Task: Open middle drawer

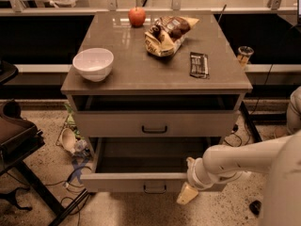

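The middle drawer [141, 180] is pulled well out of the cabinet. Its plain grey inside shows, and its flat front has a small dark bar handle [154, 189] at centre. My gripper [186, 180] is at the right part of that drawer front, to the right of the handle and not touching it. It is open and empty. One beige finger [186, 195] points down past the front's lower edge. The other finger shows just above the front's top edge. The white arm [244, 159] comes in from the right.
Above is a drawer with a handle [154, 129], open a crack. The cabinet top [141, 69] holds a white bowl [93, 63], an apple [137, 16], a snack bag [165, 35] and a dark bar [199, 64]. A black chair [16, 135] stands left; cables lie on the floor.
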